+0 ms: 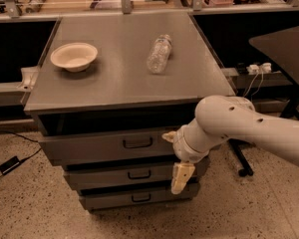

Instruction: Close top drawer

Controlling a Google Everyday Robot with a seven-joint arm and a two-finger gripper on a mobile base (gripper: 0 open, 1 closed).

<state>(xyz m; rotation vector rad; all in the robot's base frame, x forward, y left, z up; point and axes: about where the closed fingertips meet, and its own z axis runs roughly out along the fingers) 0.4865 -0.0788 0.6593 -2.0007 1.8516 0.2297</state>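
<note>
Top drawer [89,147]: directly under the front edge of the bench [114,88], with its front standing forward of that edge. The gap above it is dark, so its contents are not visible. Bail handle [138,143] at centre of the front.

Middle drawer [109,176] and bottom drawer [109,199] below, both narrower. The right end of the top drawer is hidden behind the arm [249,128], which is cut off at the right.

Bowl [74,57]: upright near the bench's left edge, nothing in it.

Plastic bottle [159,54]: on its side right of centre, toward the back edge, well apart from the bowl. Contents hard to make out.

Gripper [175,157]: below the front right corner, before the top drawer's right end. Fingers [182,177] spread wide, one pointing left, one hanging down; nothing held. Contact with the drawer front cannot be told.
</note>
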